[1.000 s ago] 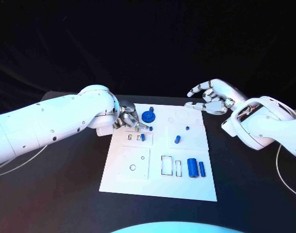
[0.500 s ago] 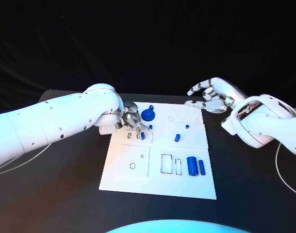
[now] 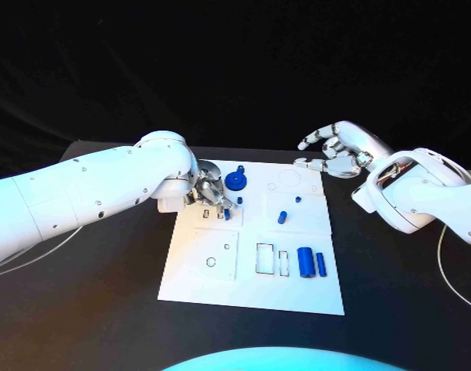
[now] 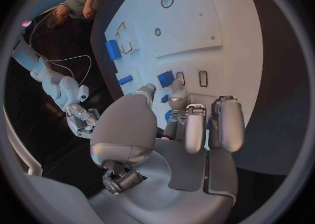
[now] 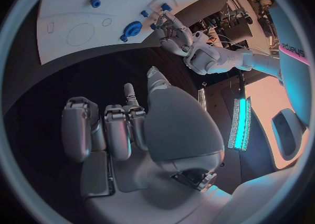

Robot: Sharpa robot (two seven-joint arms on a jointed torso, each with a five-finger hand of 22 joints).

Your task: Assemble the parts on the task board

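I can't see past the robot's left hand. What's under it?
Under the silver left hand lies the white task board, with a small blue part by its fingertips. Whatever the palm covers stays hidden.

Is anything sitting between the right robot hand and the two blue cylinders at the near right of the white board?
Nothing visible does. The right robot hand hovers off the white task board's far right corner; the blue cylinders lie nearer, with a small blue peg left of that path.

Black table [image 3: 102,294], white cables [image 3: 464,297]
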